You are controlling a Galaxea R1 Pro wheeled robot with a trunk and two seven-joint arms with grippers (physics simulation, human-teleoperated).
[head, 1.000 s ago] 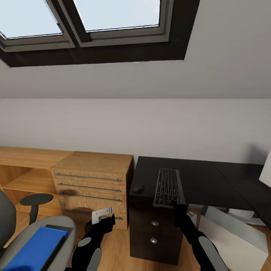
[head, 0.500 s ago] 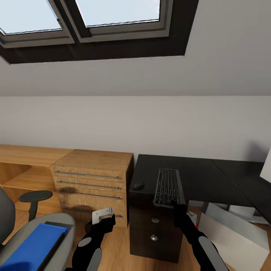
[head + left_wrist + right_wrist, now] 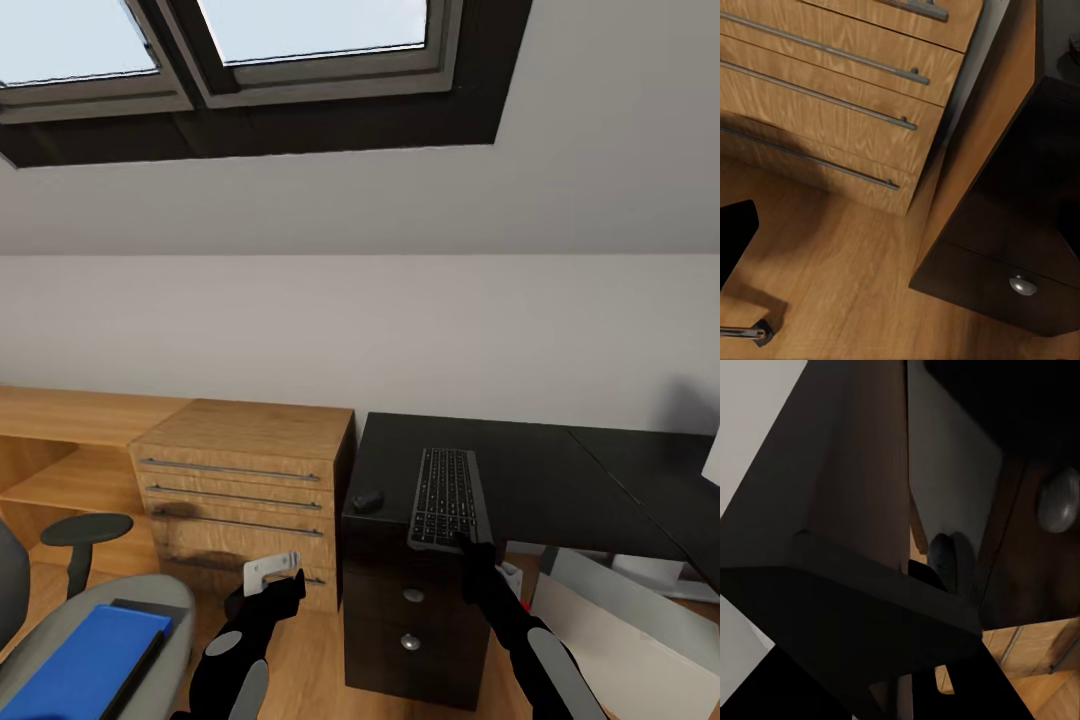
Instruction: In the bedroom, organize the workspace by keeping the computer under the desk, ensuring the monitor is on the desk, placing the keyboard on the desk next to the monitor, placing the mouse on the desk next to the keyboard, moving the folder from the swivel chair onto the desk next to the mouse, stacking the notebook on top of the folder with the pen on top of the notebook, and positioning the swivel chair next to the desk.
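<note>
Black bench: keyboard laid on it, front edge overhanging; mouse left of keyboard. Blue folder kept on swivel chair, left of bench. Right pincer closed on keyboard's front edge. Left pincer: state cannot be told.

Attic bedroom workspace.
Sloped ceiling with skylight, black desk, wooden drawers, swivel chair.

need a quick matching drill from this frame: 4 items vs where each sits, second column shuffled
Items:
1. keyboard
2. mouse
3. blue folder
4. right claw

Places:
A. on the swivel chair seat
B. on the black desk, its near end over the front edge
C. at the keyboard's near end
D. near the desk's left edge

Pairs: 1-B, 2-D, 3-A, 4-C
</note>
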